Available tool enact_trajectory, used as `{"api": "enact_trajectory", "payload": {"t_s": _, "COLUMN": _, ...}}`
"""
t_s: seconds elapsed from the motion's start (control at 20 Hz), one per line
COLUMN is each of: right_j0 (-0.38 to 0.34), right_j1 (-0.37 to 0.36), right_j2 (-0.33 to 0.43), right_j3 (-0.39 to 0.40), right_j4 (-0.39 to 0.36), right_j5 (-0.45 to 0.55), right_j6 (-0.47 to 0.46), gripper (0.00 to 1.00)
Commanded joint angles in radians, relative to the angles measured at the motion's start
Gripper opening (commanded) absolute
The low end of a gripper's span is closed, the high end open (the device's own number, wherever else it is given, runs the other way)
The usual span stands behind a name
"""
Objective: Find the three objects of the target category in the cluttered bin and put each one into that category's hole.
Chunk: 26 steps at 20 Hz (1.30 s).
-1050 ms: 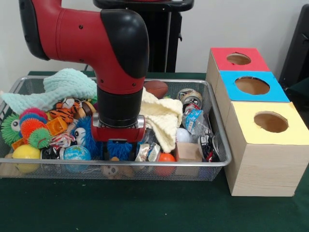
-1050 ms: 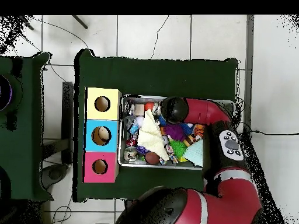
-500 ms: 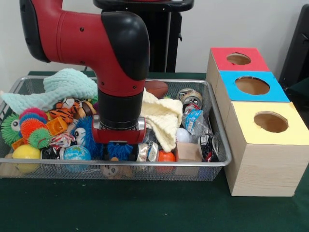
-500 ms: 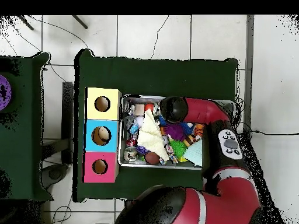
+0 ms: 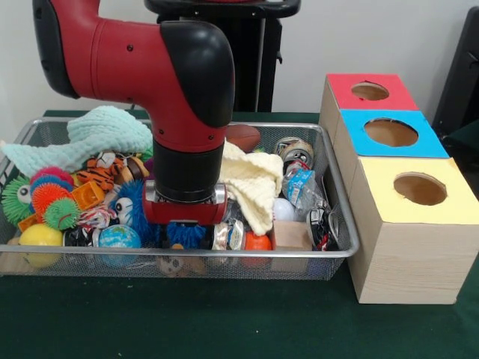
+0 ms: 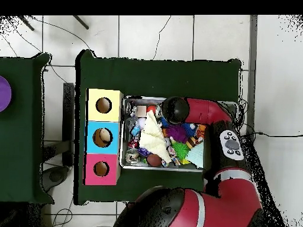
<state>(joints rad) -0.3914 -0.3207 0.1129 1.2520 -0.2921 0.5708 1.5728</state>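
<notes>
The gripper (image 5: 185, 228) sits low in the wire bin (image 5: 340, 224), buried in a blue spiky ball (image 5: 185, 234); its jaws are spread. Right of it in the front view lies a cream knitted cloth (image 5: 253, 183), beyond that a brown football (image 5: 243, 136). Only the overhead view shows something pale inside the blue box (image 6: 102, 136).

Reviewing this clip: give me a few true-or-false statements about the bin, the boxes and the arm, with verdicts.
1. The arm reaches down into the wire bin. True.
2. The yellow box stands farthest from the camera in the front view. False: the red box does; the yellow one is nearest.
3. A cream knitted cloth lies in the bin. True.
4. The blue box has no hole. False: each box top has a round hole.
</notes>
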Motion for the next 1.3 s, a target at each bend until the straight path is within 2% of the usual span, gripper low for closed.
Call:
{"api": "enact_trajectory", "payload": {"t_s": 0.05, "right_j0": 0.026, "right_j1": 0.161, "right_j2": 0.092, "right_j3": -0.131, "right_j4": -0.040, "right_j5": -0.089, "right_j6": 0.008, "gripper": 1.00}}
{"api": "enact_trajectory", "payload": {"t_s": 0.35, "right_j0": 0.053, "right_j1": 0.223, "right_j2": 0.058, "right_j3": -0.204, "right_j4": -0.064, "right_j5": -0.081, "right_j6": 0.032, "gripper": 1.00}}
{"api": "enact_trajectory", "payload": {"t_s": 0.7, "right_j0": 0.029, "right_j1": 0.260, "right_j2": 0.093, "right_j3": -0.258, "right_j4": -0.054, "right_j5": 0.029, "right_j6": -0.041, "gripper": 1.00}}
{"api": "enact_trajectory", "payload": {"t_s": 0.85, "right_j0": 0.033, "right_j1": 0.279, "right_j2": 0.091, "right_j3": -0.283, "right_j4": -0.067, "right_j5": 0.045, "right_j6": -0.049, "gripper": 1.00}}
{"api": "enact_trajectory", "payload": {"t_s": 1.3, "right_j0": 0.024, "right_j1": 0.288, "right_j2": 0.104, "right_j3": -0.287, "right_j4": -0.076, "right_j5": 0.095, "right_j6": -0.077, "gripper": 1.00}}
